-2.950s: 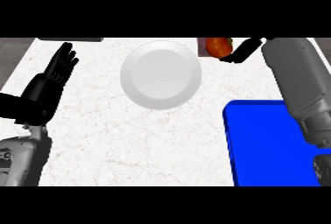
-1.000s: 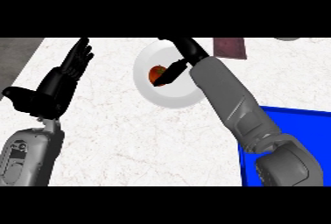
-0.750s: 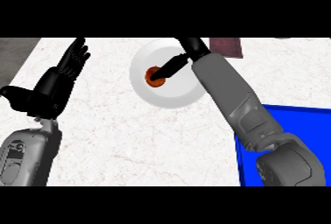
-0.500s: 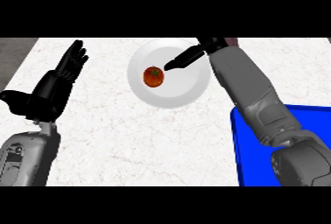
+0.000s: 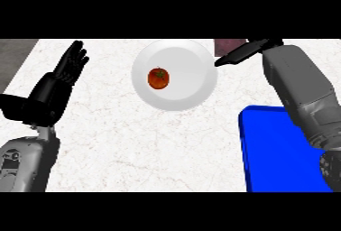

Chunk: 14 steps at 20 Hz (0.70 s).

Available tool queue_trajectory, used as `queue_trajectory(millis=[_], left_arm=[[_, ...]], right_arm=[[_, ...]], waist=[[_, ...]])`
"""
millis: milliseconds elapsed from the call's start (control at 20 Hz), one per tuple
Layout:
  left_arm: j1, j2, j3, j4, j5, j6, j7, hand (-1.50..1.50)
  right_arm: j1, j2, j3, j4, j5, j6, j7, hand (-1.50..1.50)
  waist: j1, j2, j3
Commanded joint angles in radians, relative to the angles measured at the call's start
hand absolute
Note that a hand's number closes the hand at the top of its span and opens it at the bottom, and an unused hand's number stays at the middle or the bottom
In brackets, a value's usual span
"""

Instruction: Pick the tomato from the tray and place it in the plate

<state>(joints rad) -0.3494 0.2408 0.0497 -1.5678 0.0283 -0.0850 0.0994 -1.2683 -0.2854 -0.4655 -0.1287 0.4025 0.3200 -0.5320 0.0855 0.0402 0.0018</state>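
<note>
Head view: the tomato (image 5: 158,78) lies on the white plate (image 5: 196,97), left of centre, touched by neither hand. Your right hand (image 5: 248,49) is just beside the plate's right rim, fingers straight, holding nothing. Your left hand (image 5: 58,85) rests open at the left. Risk: a pull-back toward the blue tray (image 5: 279,158) could clip the rim and send the round tomato rolling onto the desk (image 5: 133,144).

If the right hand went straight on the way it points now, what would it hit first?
Probably the right rim of the plate, which lies just ahead of the right hand. The tomato lies farther along that line. Height is unclear, so the hand might pass above the rim.
</note>
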Motion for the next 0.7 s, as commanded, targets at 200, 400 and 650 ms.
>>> queue_trajectory(millis=[200,400,650], left_arm=[[-0.009,0.014,0.008,-0.026,0.016,-0.019,0.016,0.0],[-0.011,0.013,0.007,-0.011,0.019,-0.027,0.021,0.0],[-0.011,0.008,-0.002,-0.052,0.014,-0.023,0.017,0.0]], right_arm=[[0.054,-0.137,0.021,-0.014,0.025,0.122,-0.074,-1.5],[0.061,-0.139,0.018,-0.01,0.024,0.119,-0.083,-1.5],[0.094,-0.216,0.027,-0.034,0.04,0.135,-0.157,-1.5]], waist=[[0.016,0.007,0.002],[0.019,0.007,0.002],[0.03,0.008,0.003]])
